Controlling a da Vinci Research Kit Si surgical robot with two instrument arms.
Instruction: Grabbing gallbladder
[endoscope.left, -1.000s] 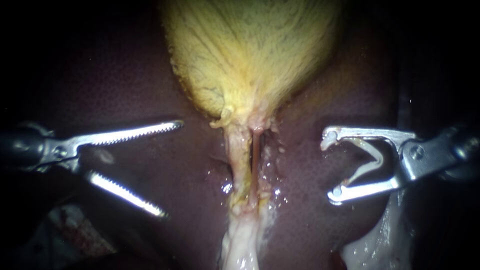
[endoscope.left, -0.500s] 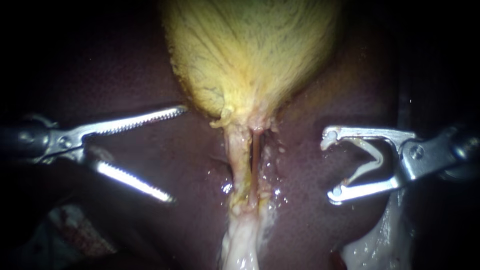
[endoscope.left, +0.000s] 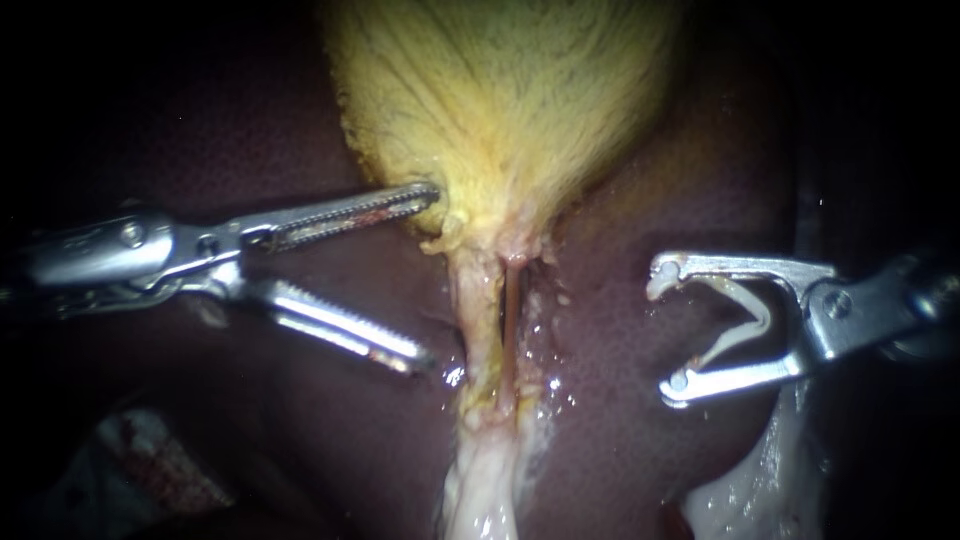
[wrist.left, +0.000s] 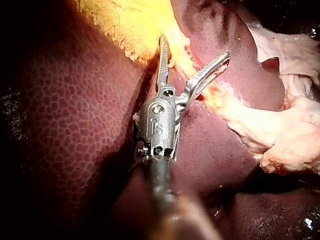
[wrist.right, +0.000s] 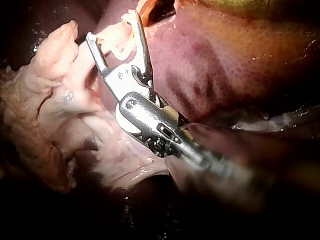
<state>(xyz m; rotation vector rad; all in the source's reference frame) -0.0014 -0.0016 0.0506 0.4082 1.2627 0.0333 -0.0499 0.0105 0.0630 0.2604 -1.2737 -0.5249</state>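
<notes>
The yellow gallbladder (endoscope.left: 500, 110) hangs over the dark liver (endoscope.left: 300, 130) and narrows downward into two thin tubes (endoscope.left: 480, 310) side by side. My left instrument (endoscope.left: 428, 277) has its toothed jaws open; the upper jaw touches the gallbladder's lower left edge and the lower jaw lies over the liver beside the tubes. In the left wrist view its jaws (wrist.left: 195, 47) straddle the neck below the gallbladder (wrist.left: 125, 25). My right instrument (endoscope.left: 667, 330) stands apart to the right of the tubes, its jaws wide and carrying a white clip (endoscope.left: 745, 320).
Pale fatty tissue (endoscope.left: 480, 480) trails down from the tubes, and more (endoscope.left: 760, 480) lies under the right instrument. In the right wrist view that instrument (wrist.right: 112, 26) sits against lumpy pale tissue (wrist.right: 45, 115) next to the liver (wrist.right: 225, 65).
My left instrument has moved right and upward, from well clear of the gallbladder to touching its lower left edge, jaws still open. The right instrument has held still.
</notes>
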